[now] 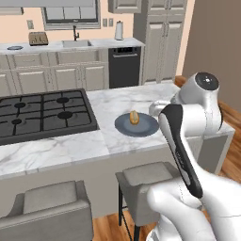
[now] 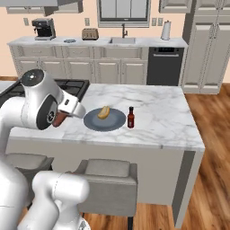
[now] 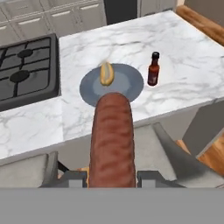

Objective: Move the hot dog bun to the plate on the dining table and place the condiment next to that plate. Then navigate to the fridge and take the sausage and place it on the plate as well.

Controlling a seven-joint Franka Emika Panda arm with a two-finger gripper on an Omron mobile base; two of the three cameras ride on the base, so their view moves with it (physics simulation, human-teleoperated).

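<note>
Reddish-brown sausage [image 3: 111, 140] fills hand view; right base adds condiment [image 2: 130, 117].

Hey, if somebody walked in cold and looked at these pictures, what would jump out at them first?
Probably the sausage, big in the hand view, clamped in the gripper and pointing out over the dining table. Beyond it sits the plate near the table's front edge with the hot dog bun on it. The condiment stands upright just beside the plate, on the side away from the black cooktop.
</note>
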